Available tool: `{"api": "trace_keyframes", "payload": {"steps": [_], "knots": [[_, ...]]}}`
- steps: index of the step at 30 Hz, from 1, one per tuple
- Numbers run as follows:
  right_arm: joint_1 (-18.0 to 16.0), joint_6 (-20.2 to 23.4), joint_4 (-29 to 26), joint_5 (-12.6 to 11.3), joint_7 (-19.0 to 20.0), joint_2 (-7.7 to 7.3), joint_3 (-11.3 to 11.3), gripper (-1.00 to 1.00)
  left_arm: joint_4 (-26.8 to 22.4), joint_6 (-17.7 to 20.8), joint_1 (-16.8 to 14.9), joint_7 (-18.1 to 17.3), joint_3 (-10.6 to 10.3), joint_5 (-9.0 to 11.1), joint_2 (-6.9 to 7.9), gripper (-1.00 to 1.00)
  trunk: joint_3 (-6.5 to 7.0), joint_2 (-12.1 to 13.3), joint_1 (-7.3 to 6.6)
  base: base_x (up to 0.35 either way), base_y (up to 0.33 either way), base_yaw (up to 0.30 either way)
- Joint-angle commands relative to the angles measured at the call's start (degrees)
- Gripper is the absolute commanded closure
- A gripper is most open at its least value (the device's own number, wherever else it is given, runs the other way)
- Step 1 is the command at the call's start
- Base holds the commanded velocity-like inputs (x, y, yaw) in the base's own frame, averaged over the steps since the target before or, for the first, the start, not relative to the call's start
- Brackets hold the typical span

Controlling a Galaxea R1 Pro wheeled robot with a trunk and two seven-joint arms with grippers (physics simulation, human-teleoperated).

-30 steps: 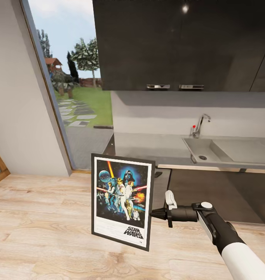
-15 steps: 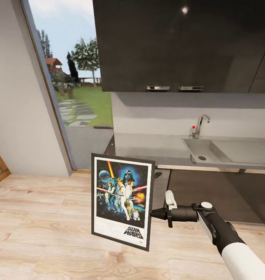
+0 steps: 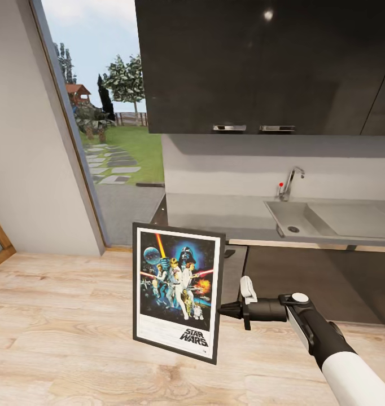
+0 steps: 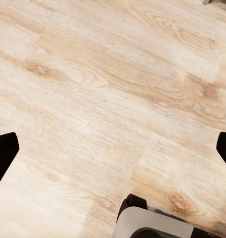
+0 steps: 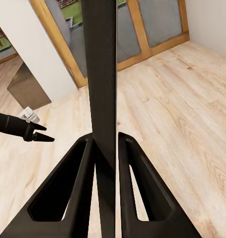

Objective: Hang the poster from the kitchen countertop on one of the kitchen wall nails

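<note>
The black right gripper (image 3: 223,309) is clamped on the right edge of the upright, thin black-framed Star Wars poster (image 3: 178,290), held above the pale wood-plank floor (image 3: 57,332). Behind, the light grey kitchen countertop carries a rectangular sink basin (image 3: 328,220). The left gripper (image 4: 113,148) is spread wide, holding nothing.

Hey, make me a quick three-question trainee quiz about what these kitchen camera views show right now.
1. True or false: the poster lies flat on the kitchen countertop.
2. Which gripper holds the poster? A) left B) right C) both
3. Fill in: the right gripper clamps the poster at its ____ edge, as seen in the head view.

Key:
1. False. It is held upright in the air, in front of the wood floor.
2. B. The left gripper hangs open over the floor.
3. Right. The right wrist view shows the frame edge-on between both fingers.
</note>
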Motion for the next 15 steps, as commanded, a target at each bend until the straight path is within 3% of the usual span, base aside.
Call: {"api": "trace_keyframes", "payload": {"steps": [1,9,15], "knots": [[0.0,0.8,0.0,-0.3,0.2,-0.06,0.2,1.00,-0.1,0.1,0.0,-0.3,0.2,0.0,-0.02,-1.00,-0.11,-0.1,0.04,0.000,0.000,0.000],[-0.1,0.8,0.0,-0.3,0.2,-0.06,0.2,1.00,-0.1,0.0,0.0,-0.3,0.2,0.0,0.00,-1.00,-0.11,-0.1,0.04,0.000,0.000,0.011],[-0.1,0.8,0.0,-0.4,0.2,-0.06,0.2,1.00,-0.1,-0.1,0.0,-0.4,0.2,0.0,0.06,-1.00,-0.11,-0.1,0.04,0.000,0.000,0.207]]}}
